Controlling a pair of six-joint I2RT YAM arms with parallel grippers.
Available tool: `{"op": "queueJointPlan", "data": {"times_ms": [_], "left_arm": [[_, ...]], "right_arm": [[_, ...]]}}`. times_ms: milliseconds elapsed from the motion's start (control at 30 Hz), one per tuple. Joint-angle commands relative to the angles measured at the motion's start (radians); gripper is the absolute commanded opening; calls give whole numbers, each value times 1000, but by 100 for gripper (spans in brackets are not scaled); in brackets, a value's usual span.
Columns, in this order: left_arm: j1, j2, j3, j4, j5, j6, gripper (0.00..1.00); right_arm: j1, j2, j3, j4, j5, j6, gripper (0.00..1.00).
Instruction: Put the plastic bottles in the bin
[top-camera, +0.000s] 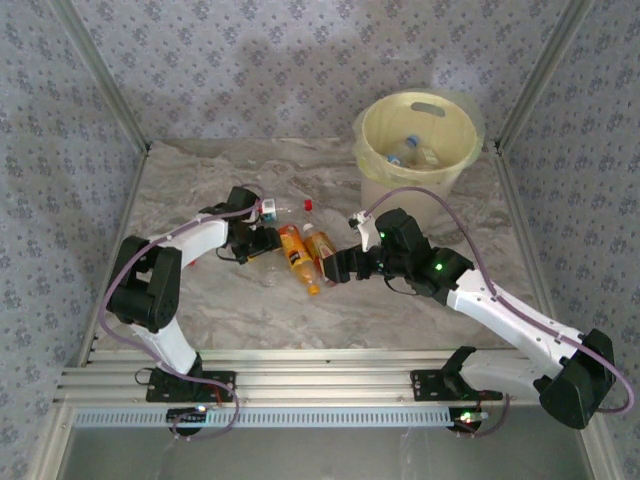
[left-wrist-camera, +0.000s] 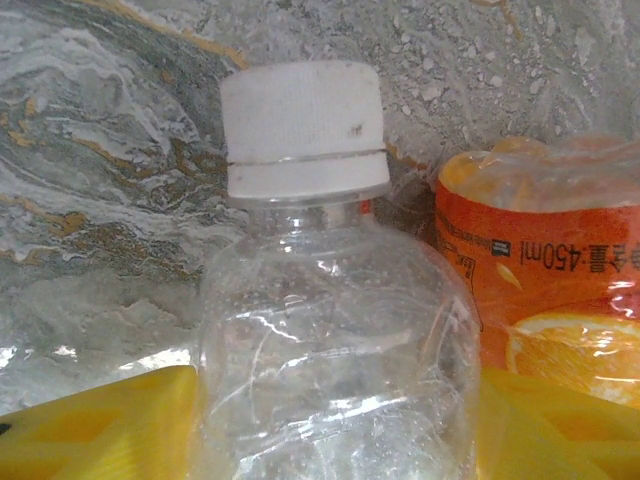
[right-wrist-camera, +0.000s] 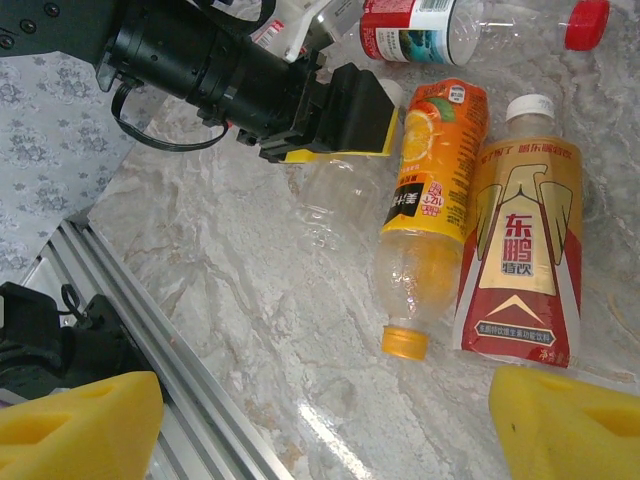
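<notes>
Left claw (left-wrist-camera: 330, 430) straddles a clear bottle (left-wrist-camera: 335, 310) (white cap (left-wrist-camera: 303, 125)) — orange bottle (left-wrist-camera: 545, 270) alongside

A clear, white-capped bottle (left-wrist-camera: 330, 330) lies between my left fingers (left-wrist-camera: 90, 430), just beside an orange bottle (right-wrist-camera: 435, 190) and a red-and-gold bottle (right-wrist-camera: 520, 260) lying side by side, a red-capped bottle (right-wrist-camera: 440, 25) beyond them, and the cream bin (top-camera: 400, 185) stands upright at far right, holding a few bottles (top-camera: 410, 150).

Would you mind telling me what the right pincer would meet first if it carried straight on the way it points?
Most likely the orange-label bottle, at its yellow cap end, lying just ahead of the right pincer beside the red-and-gold bottle; depth is hard to judge.
</notes>
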Motion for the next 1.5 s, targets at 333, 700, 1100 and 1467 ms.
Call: {"op": "queueJointPlan", "data": {"times_ms": [333,700,1100,1467], "left_arm": [[-26,-293,-142,202,24,-75,52],[-151,-479,-265,463,-1,-283,54],[-206,-526,-262,517,16,-461,54],[-234,-508,-300,636,38,-533,54]], "right_arm": [[14,101,-11,68,9,179,86],[30,213,4,277,-90,356,94],[35,275,15,347,-99,383,95],[35,297,-5,398,-113,395,91]]}}
